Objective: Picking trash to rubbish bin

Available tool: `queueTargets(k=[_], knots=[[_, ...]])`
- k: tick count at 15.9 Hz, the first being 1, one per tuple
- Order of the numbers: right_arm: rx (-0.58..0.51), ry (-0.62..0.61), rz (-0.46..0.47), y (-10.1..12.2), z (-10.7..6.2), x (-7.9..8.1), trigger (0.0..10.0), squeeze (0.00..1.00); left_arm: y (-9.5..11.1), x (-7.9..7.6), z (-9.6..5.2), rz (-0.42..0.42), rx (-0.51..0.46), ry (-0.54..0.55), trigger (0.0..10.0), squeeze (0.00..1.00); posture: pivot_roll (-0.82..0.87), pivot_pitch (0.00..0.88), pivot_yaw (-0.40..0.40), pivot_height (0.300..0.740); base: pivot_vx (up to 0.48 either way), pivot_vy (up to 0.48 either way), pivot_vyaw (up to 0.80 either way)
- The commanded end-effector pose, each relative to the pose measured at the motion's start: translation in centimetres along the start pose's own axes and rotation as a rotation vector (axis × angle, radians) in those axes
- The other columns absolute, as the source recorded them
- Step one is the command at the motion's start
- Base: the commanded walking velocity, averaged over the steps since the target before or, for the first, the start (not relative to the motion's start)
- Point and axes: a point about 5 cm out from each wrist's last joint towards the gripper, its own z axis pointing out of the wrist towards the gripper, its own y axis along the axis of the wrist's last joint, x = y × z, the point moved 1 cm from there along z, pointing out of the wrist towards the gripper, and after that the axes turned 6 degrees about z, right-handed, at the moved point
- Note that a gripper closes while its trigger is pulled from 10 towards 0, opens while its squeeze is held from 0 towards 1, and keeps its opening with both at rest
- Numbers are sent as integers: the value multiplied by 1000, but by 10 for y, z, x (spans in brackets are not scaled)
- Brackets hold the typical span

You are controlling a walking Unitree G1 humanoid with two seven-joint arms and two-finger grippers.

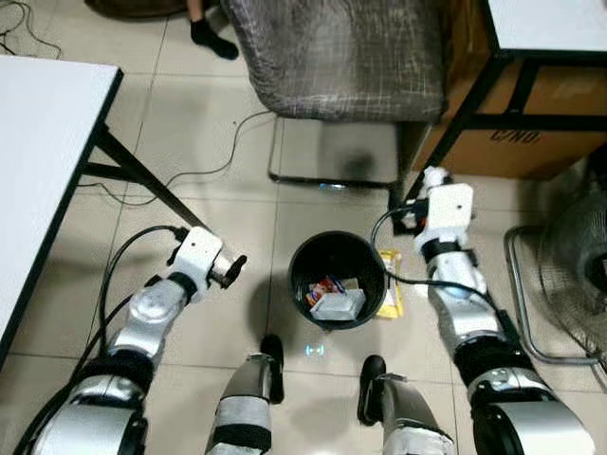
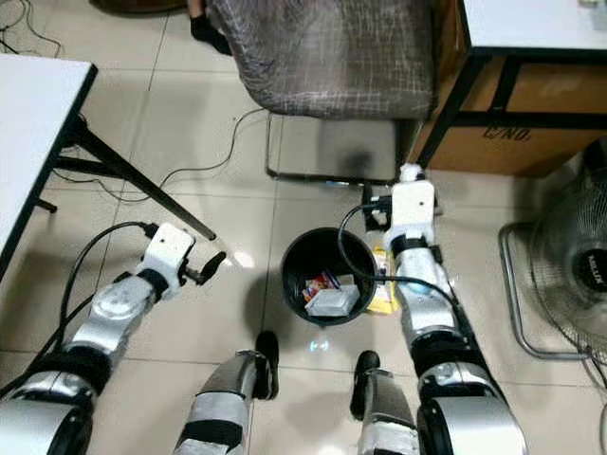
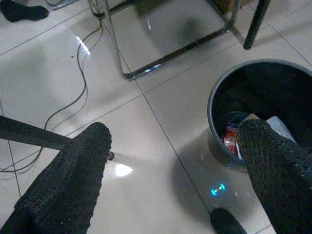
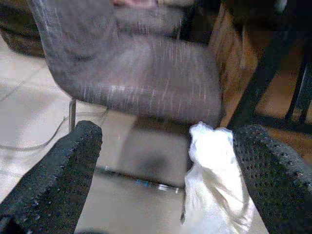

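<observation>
While both grippers gape, the black bin [image 1: 338,279] holds wrappers [image 1: 334,296] (red, white).

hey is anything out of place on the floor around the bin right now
Yes. A yellow wrapper lies on the tiles against the right side of the black bin, outside it rather than in with the trash. A loose cable also trails across the floor by the chair.
</observation>
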Motion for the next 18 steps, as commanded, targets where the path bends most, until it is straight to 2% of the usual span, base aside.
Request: queueTargets(k=[1,4,6,8,9,10,12,13,14,18], knots=[[21,22,-35,-6,-8,1,10000,1000,-11,-8,-2,-47,40,-1,10000,0,268,277,50,740,0,0,0],[30,18,-42,-7,-16,-2,10000,1000,-5,-20,4,-69,21,-15,10000,0,249,263,42,740,0,0,0],[61,8,-21,-13,-23,-3,10000,0,-3,-25,6,-78,19,-19,10000,0,236,256,37,740,0,0,0],[97,-14,0,-19,-27,-5,10000,0,-3,-26,7,-81,18,-21,10000,0,234,255,37,740,0,0,0],[114,-26,7,-23,-29,-6,7804,0,-3,-26,7,-82,22,-20,10000,0,234,255,37,740,0,0,0],[146,-32,26,-30,-34,-5,10000,0,-5,-24,6,-80,27,-17,10000,0,241,267,40,740,0,0,0],[216,-44,97,-46,-43,-2,10000,0,-9,-20,2,-68,36,-14,10000,0,256,297,50,740,0,0,0],[248,-49,124,-54,-47,1,5451,0,-13,-18,-1,-60,43,-16,10000,0,266,317,58,740,0,0,0],[278,-48,136,-61,-51,5,0,0,-17,-14,-5,-48,51,-22,10000,0,280,342,69,740,0,0,0],[333,-26,149,-71,-53,17,0,0,-31,0,-22,-4,80,-29,10000,0,337,404,97,740,0,0,0]])
